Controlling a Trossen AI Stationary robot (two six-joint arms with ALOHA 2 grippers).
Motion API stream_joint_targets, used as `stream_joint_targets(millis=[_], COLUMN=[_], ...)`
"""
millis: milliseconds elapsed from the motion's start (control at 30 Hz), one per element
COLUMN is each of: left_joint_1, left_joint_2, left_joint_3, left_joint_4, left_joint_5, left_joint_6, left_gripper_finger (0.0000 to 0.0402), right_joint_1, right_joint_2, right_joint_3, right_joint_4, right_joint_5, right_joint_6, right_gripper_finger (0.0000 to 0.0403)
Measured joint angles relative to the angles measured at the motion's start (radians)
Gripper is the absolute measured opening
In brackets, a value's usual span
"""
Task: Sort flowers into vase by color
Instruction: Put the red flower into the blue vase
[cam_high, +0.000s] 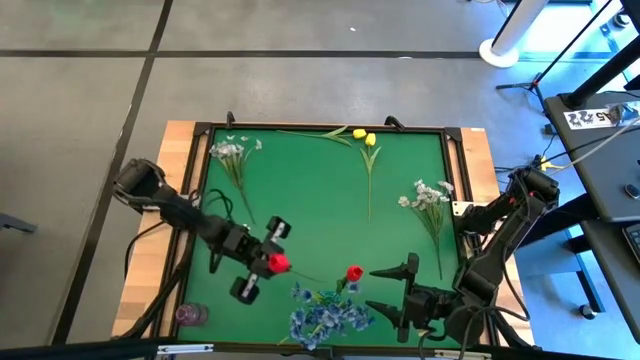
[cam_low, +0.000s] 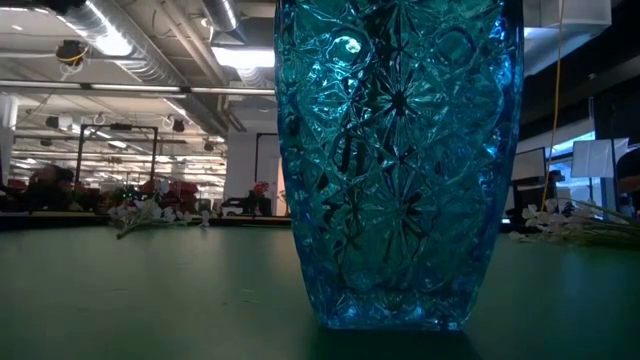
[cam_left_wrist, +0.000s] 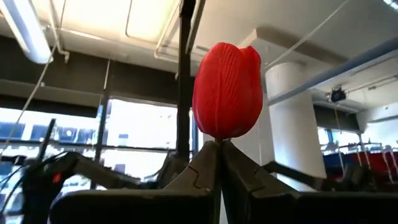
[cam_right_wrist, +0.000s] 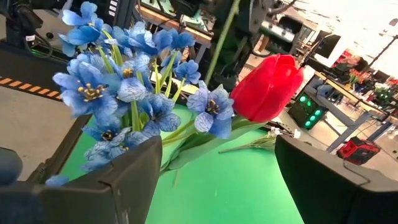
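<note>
- As the high view looks down, the left gripper (cam_high: 275, 263) sits closed on a red tulip (cam_high: 279, 263), bloom just past its fingertips, over the green mat (cam_high: 320, 190). The right gripper (cam_high: 392, 289) is spread wide; a second red tulip (cam_high: 354, 273) lies just off its far finger, the blue bunch (cam_high: 325, 315) beside its near finger. Yellow tulips (cam_high: 364, 138) and two white sprays (cam_high: 232, 150) (cam_high: 428, 194) lie well away from both grippers.
- Low view: a blue glass vase (cam_low: 398, 160) fills the frame; white sprays (cam_low: 150, 213) lie on the mat behind it. No gripper visible.
- Left wrist view: fingers (cam_left_wrist: 202, 168) pinched together under the red bloom (cam_left_wrist: 227, 90), which stands upright above them.
- Right wrist view: fingers (cam_right_wrist: 121, 180) wide apart, holding nothing; blue bunch (cam_right_wrist: 124, 93) and red tulip (cam_right_wrist: 268, 87) just ahead between them.
</note>
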Motion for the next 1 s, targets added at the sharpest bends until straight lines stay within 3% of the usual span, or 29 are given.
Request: stream_joint_targets(millis=[200, 533, 1000], left_joint_1=[0.000, -0.013, -0.005], left_joint_2=[0.033, 0.032, 0.130], left_joint_3=[0.073, 0.077, 0.122], left_joint_4=[-0.001, -0.011, -0.008], left_joint_5=[-0.001, -0.044, -0.074], left_joint_6=[-0.066, -0.210, -0.217], left_gripper_finger=[0.0005, 0.0005, 0.0005], right_joint_1=[0.001, 0.000, 0.000], right_joint_2=[0.000, 0.000, 0.000], right_joint_3=[0.000, 0.000, 0.000], right_joint_4=[-0.003, -0.004, -0.019], right_joint_5=[-0.003, -0.003, -0.004], right_joint_6=[0.032, 0.029, 0.028], right_gripper_finger=[0.0312, 0.0312, 0.0312])
